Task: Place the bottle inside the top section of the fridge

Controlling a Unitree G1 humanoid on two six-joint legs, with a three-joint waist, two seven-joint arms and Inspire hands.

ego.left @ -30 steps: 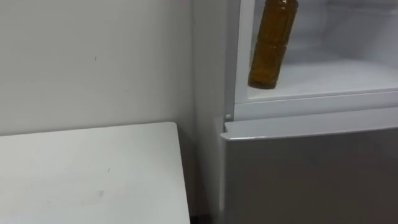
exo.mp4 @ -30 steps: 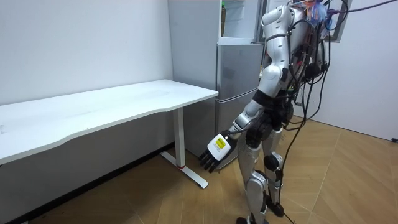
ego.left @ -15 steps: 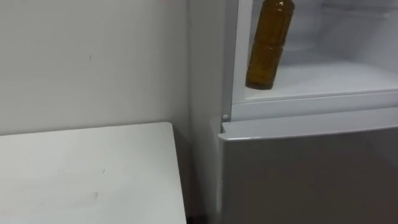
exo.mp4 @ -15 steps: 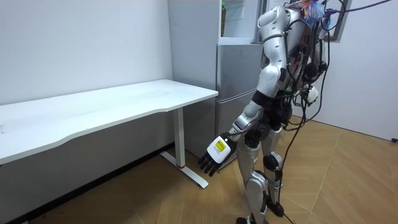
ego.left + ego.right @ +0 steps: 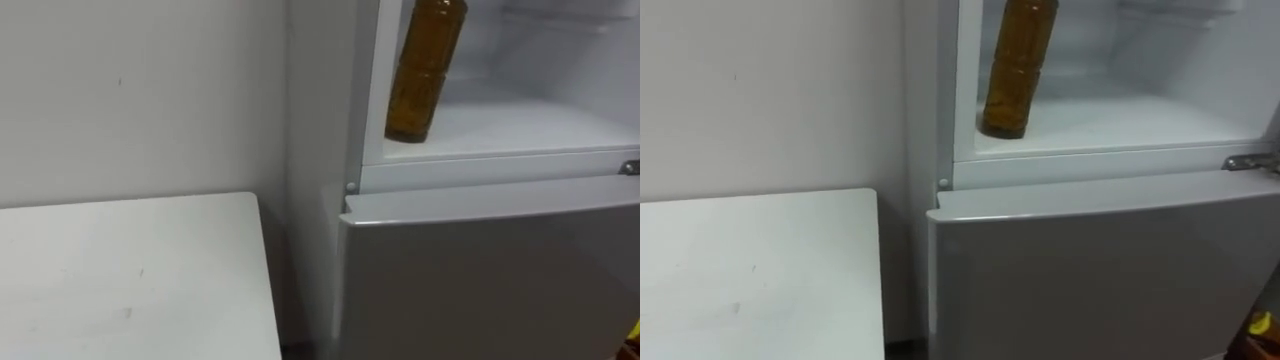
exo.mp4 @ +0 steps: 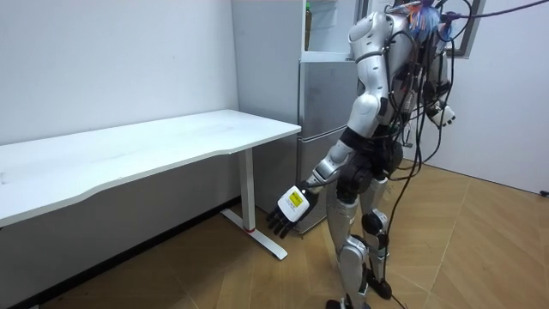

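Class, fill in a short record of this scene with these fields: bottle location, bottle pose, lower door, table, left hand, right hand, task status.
Bottle location: the bottle is inside the upper fridge, at the front left of its shelf
Bottle pose: upright, with no hand on it
Lower door: the lower door is shut
Table: the white table is left of the fridge
Left hand: the left hand hangs low at the robot's side, open and holding nothing
Right hand: the right hand is out at the robot's right side
Task status: bottle placed
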